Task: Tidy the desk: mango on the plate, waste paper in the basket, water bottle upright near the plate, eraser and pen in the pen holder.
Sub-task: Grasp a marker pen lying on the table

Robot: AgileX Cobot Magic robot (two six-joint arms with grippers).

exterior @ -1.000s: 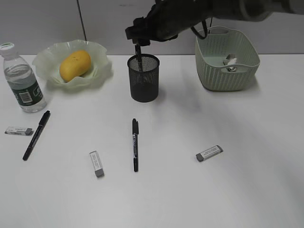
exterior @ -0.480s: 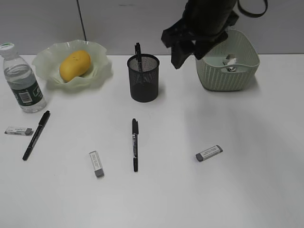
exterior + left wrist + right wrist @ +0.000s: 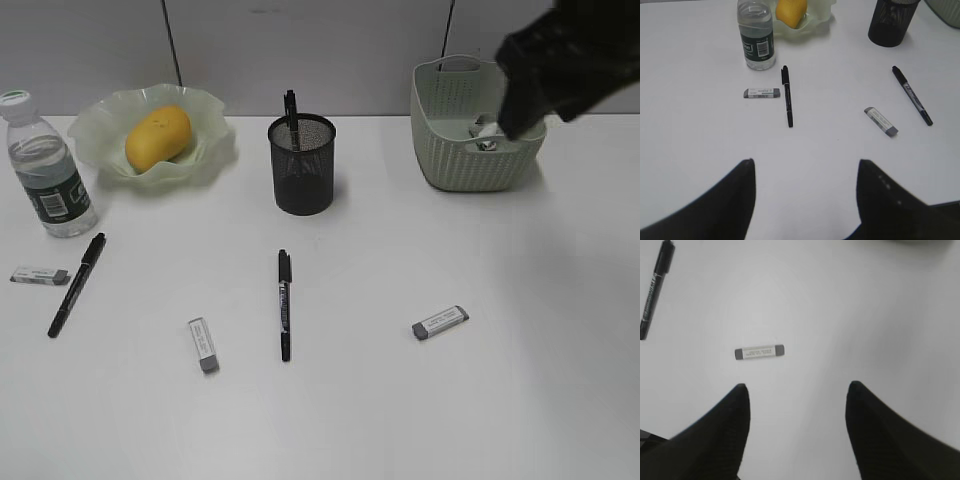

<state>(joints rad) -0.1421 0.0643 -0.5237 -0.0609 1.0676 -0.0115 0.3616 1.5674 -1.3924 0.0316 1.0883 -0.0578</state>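
Observation:
The mango (image 3: 158, 137) lies on the green plate (image 3: 95, 120). The water bottle (image 3: 45, 170) stands upright left of the plate. The black mesh pen holder (image 3: 302, 165) holds one pen (image 3: 290, 106). Two pens lie on the desk (image 3: 400, 410): one at the left (image 3: 77, 284), one in the middle (image 3: 285, 304). Three erasers lie at the left (image 3: 40, 275), the middle (image 3: 204, 345) and the right (image 3: 440, 322). The waste paper (image 3: 486, 131) is in the basket (image 3: 475, 160). My right gripper (image 3: 797, 390) is open and empty above the right eraser (image 3: 759, 352). My left gripper (image 3: 805, 165) is open and empty.
The right arm (image 3: 565, 60) hangs blurred over the basket at the upper right. A grey wall runs behind the desk. In the left wrist view the bottle (image 3: 756, 37), left pen (image 3: 787, 95) and two erasers (image 3: 761, 93) (image 3: 881, 121) lie ahead of the jaws.
My right gripper has let go of a pen into the pen holder and swung right, from above the holder to over the basket.

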